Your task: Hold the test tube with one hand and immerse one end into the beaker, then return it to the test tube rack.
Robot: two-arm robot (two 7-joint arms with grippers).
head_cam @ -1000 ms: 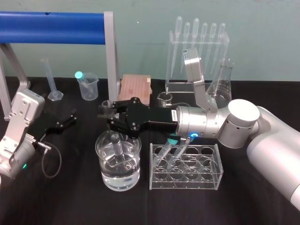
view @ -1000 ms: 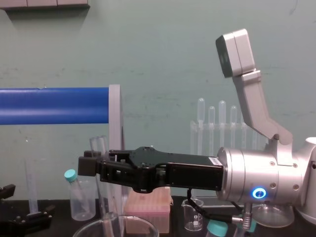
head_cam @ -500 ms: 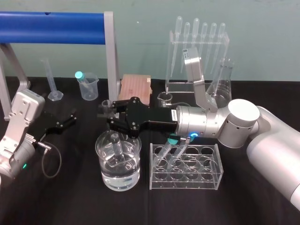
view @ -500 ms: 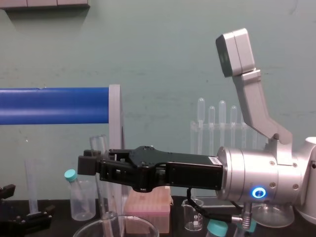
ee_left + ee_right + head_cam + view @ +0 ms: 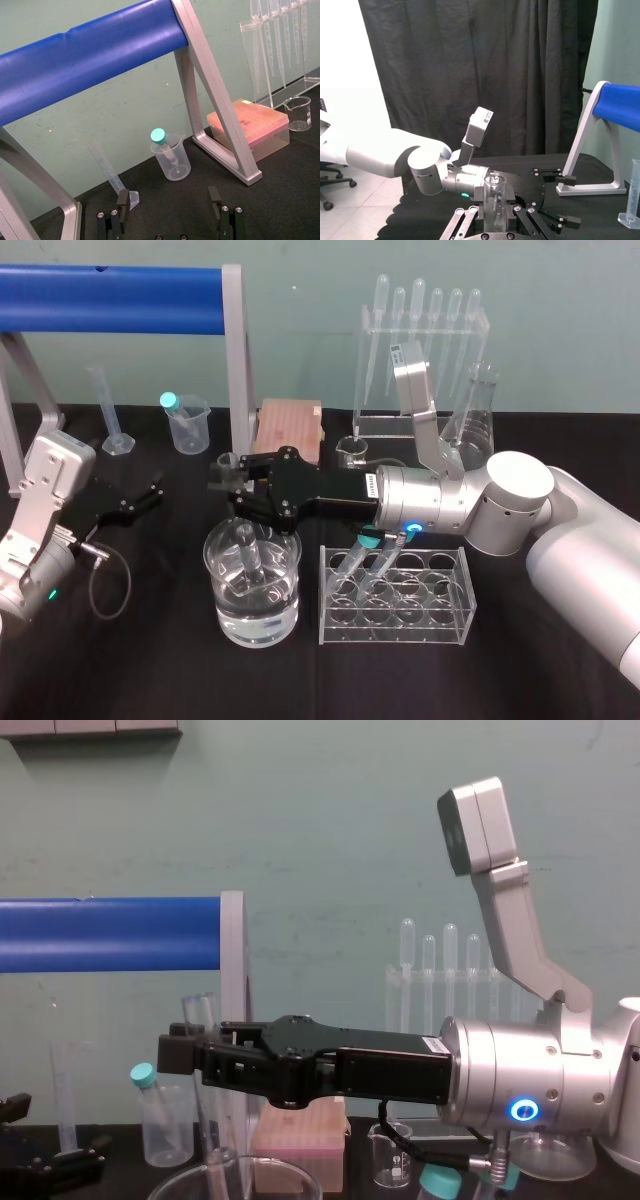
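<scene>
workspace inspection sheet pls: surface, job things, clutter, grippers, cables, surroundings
surface: black table, no spills seen
job's things: test tube upright, lower end inside the beaker of water; test tube rack beside it holds two teal-capped tubes
clutter: pipette stand, pink tip box, plastic cup, graduated cylinder, small beaker, conical flask
grippers: right gripper shut on the test tube above the beaker; left gripper open, parked at the table's left
cables: looped cable by the left wrist
surroundings: blue bar on a metal frame, teal wall
</scene>
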